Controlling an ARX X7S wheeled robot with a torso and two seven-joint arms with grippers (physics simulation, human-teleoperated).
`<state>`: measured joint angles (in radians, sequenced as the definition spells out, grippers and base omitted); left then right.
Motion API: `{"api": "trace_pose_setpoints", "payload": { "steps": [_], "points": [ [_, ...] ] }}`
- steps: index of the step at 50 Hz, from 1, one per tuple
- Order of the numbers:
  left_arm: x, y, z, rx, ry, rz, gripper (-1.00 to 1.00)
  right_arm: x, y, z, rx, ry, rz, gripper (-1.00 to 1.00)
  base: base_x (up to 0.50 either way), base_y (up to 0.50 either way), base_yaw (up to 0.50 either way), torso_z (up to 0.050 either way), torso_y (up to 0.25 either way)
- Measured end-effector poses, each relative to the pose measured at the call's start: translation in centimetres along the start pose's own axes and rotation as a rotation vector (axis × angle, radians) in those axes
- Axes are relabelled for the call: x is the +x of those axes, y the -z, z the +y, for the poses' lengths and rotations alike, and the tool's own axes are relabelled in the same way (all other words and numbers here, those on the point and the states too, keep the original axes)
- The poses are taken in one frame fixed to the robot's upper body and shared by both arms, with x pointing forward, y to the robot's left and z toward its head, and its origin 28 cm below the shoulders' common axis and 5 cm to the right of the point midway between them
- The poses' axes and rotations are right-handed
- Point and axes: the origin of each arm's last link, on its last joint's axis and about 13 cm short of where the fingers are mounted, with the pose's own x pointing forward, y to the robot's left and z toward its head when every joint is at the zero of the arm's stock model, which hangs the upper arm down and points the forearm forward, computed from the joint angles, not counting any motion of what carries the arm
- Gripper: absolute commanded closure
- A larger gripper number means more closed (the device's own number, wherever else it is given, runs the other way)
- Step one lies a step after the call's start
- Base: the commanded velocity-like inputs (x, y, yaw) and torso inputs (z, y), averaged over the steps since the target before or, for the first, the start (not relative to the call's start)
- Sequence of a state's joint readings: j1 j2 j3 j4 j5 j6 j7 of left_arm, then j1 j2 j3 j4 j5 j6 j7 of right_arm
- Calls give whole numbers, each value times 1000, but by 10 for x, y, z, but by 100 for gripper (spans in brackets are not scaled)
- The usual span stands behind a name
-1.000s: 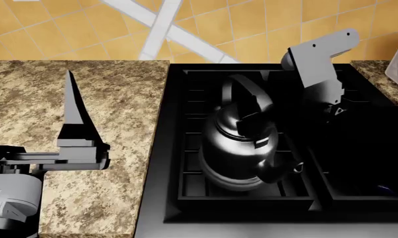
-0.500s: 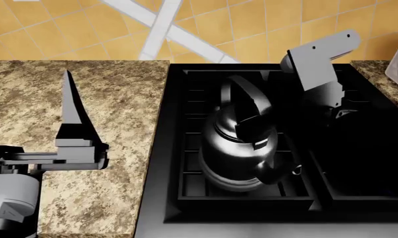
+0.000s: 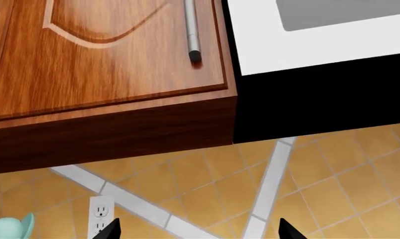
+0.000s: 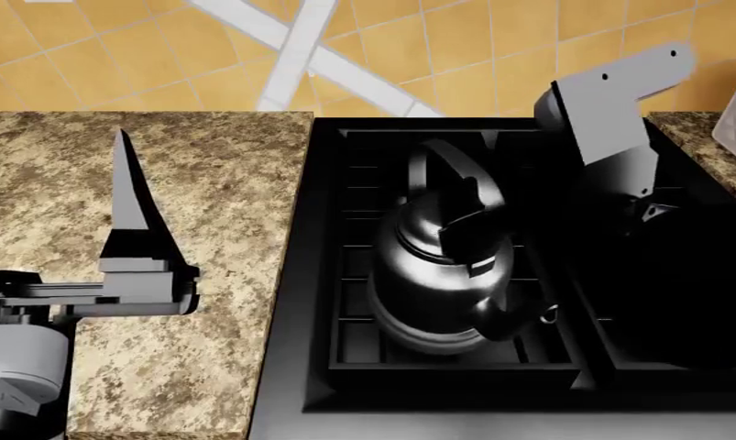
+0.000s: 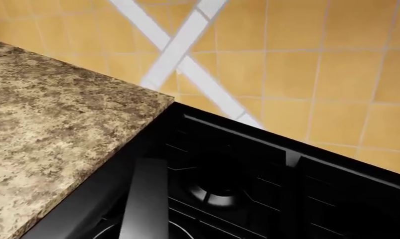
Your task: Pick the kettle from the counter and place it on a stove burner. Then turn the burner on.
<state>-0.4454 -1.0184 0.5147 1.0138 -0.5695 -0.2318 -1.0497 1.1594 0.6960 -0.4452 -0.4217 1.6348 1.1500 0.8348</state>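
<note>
Now, from my head, one kettle (image 4: 439, 284) stands on the front-left stove burner (image 4: 447, 353) grate; my left gripper (image 4: 129, 197) hovers over the tabletop (image 4: 221, 183), my right gripper (image 4: 642, 215) by the kettle's handle, grip unclear. Left wrist: one cabinet (image 3: 106, 59), one outlet (image 3: 100, 216), two fingertips (image 3: 112, 228) apart, empty. Right wrist: one rear burner (image 5: 216, 194)

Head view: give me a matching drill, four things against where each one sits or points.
Things:
1. kettle
2. left hand
3. right arm
4. counter

Places:
A. raised over the stove, by the kettle's handle
B. on the front-left grate of the stove
C. beside the stove, on its left
D. over the counter, pointing toward the tiled wall

Pairs: 1-B, 2-D, 3-A, 4-C
</note>
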Motion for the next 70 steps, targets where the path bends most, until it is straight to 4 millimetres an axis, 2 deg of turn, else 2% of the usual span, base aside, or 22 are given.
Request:
{"api": "trace_pose_setpoints", "payload": {
  "steps": [28,33,55,70],
  "points": [
    [0,0,0,-9,-3,-1,-100,-30,-22,2,34,33,-233,-100,0,0,0,0,0],
    [0,0,0,-13,-4,-4,-100,-34,-23,4,38,45,-273,-100,-421,0,0,0,0],
    [-1,-3,1,-24,-6,-24,-100,-42,-8,12,66,127,-398,-100,-500,11,0,0,0],
    [-1,-3,1,-32,-5,-30,-100,-43,-1,16,83,121,-427,-100,-253,461,0,0,0]
  ]
}}
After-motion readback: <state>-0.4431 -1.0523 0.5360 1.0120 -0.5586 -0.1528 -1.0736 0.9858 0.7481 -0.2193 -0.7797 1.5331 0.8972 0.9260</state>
